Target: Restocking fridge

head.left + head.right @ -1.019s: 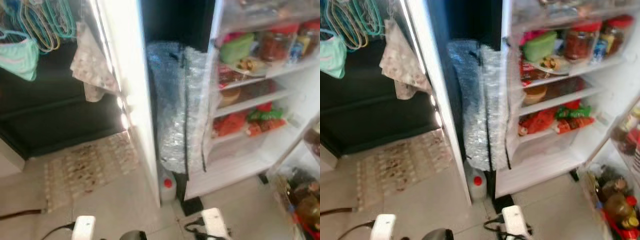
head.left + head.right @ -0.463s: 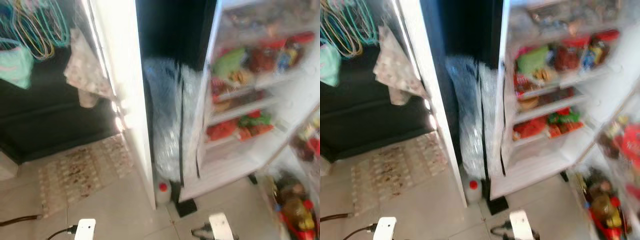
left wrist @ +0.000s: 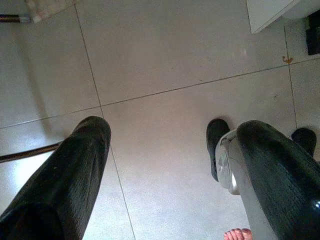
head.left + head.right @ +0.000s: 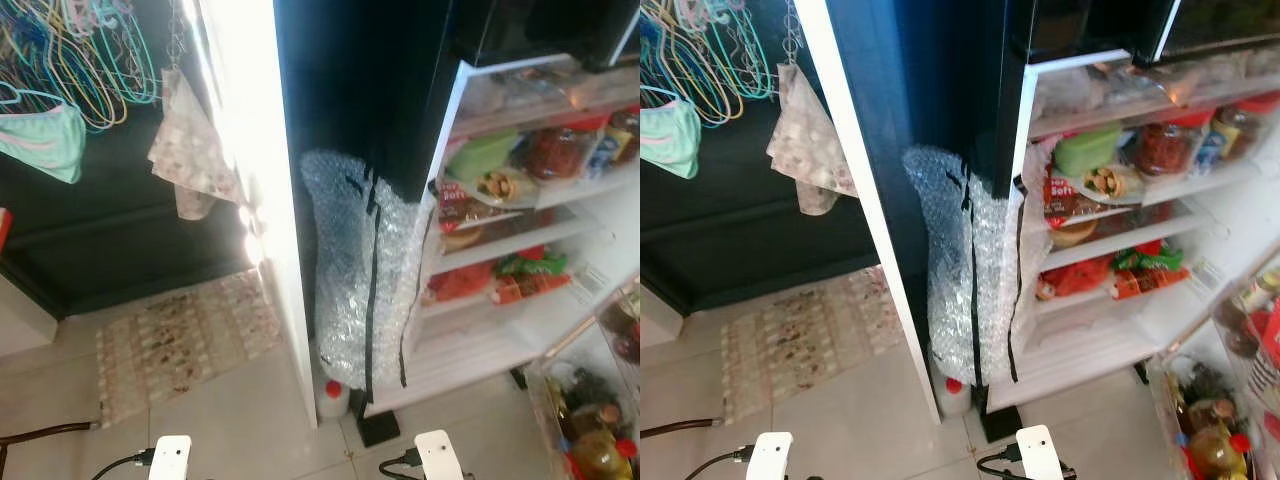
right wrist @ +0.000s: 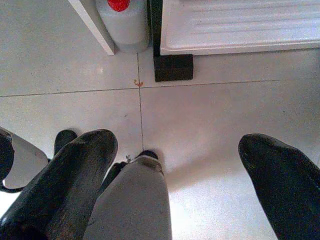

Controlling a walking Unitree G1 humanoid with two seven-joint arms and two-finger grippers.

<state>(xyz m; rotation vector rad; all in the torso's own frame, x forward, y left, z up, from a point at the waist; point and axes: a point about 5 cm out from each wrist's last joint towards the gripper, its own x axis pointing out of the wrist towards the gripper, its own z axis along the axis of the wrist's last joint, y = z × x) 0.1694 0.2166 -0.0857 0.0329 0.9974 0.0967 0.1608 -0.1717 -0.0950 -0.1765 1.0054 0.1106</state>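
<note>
Pale tiled floor (image 4: 230, 420) underfoot, patterned rug (image 4: 185, 335) off to the left, and ahead stands the fridge (image 4: 1110, 330), door open, shelves packed with jars and red packets. A bubble-wrap bundle (image 4: 360, 280) leans against its side, a red-capped jug (image 5: 122, 22) at its foot. Left pincer (image 3: 170, 165) hangs low over bare tile, fingers spread wide, empty. Right pincer (image 5: 177, 165) likewise gapes wide and empty, the fridge base just ahead of it, well apart from the shelves.

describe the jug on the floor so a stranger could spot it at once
Start at the open fridge, then look down its dark left side to the bubble wrap leaning there. The jug sits on the tiles right below it: small, whitish, with a red cap.
</note>
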